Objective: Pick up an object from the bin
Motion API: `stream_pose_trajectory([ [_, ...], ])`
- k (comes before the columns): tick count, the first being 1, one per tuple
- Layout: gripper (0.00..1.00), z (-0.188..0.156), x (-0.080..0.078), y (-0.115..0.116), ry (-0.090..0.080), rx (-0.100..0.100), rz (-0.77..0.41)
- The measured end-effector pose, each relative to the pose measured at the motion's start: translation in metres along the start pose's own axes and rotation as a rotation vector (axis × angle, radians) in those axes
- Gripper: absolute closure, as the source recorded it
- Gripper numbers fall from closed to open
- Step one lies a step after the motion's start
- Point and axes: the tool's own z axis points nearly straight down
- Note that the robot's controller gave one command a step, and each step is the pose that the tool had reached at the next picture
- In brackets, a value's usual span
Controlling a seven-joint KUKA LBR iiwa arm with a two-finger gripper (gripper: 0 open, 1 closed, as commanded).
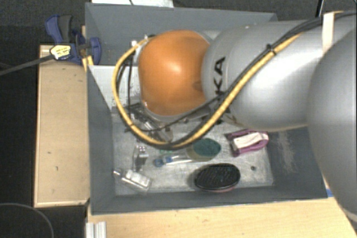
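The dark body of my gripper sticks out under the arm's wrist, low over the left middle of the bin. Just below it, a small silver metal piece stands on the floor. A flat silver metal part lies at the front left corner. A thin blue-and-white stick, like a toothbrush, lies to the right of them. Beside it is a round teal disc, partly under the arm's cable.
A black oval object with a mesh top lies near the bin's front wall. A purple and white item lies at the right. The arm and its orange cover hide the back half of the bin.
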Motion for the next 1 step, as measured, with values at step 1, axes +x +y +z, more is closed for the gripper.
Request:
stream_pose_trajectory([
  [1, 0.00, 0.1420, 0.0252, 0.0063, -0.007, -0.003, 0.327],
])
